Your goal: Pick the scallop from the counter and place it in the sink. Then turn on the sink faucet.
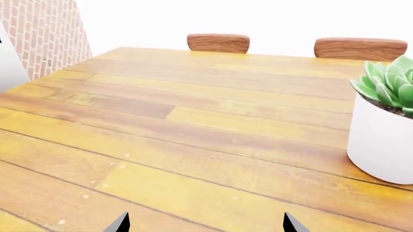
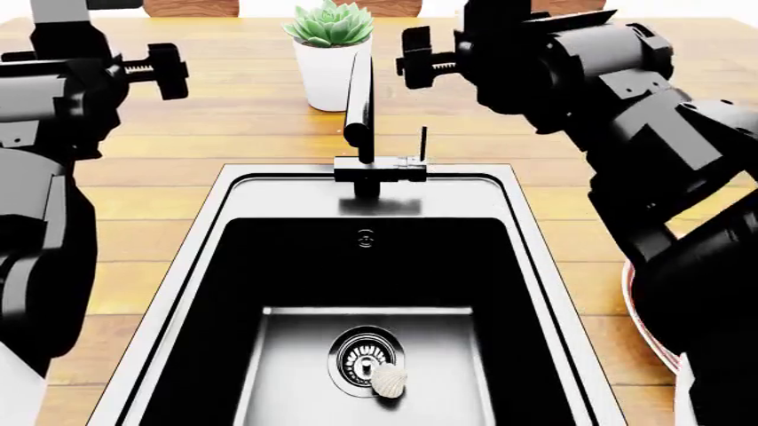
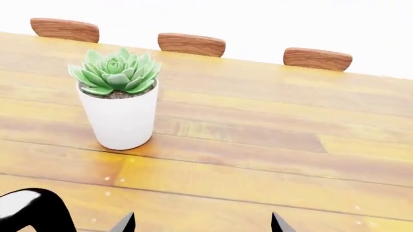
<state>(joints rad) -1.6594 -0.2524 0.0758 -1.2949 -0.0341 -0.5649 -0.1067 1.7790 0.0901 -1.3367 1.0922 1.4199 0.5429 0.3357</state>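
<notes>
The scallop (image 2: 389,382) is lying on the grey floor of the sink (image 2: 539,266), touching the edge of the round drain (image 2: 361,358) on the side nearer the robot, and it is sitting well apart from both grippers. The left gripper (image 1: 205,223) is hanging over bare counter (image 1: 193,145), its two dark fingertips (image 1: 119,223) showing spread wide with nothing between them. The right gripper (image 3: 200,223) is doing the same over the planks, tips parted and empty, a potted plant (image 3: 119,99) standing beyond it. From the head camera both arms are blocking the sides, but the jaws themselves are visible there. The faucet (image 2: 359,106) is rising at the back rim of the sink, its thin lever (image 2: 423,142) standing upright. A red-rimmed plate (image 2: 645,324) is peeking out mostly hidden behind the right arm. Chair backs (image 3: 191,44) are lining the far edge.
</notes>
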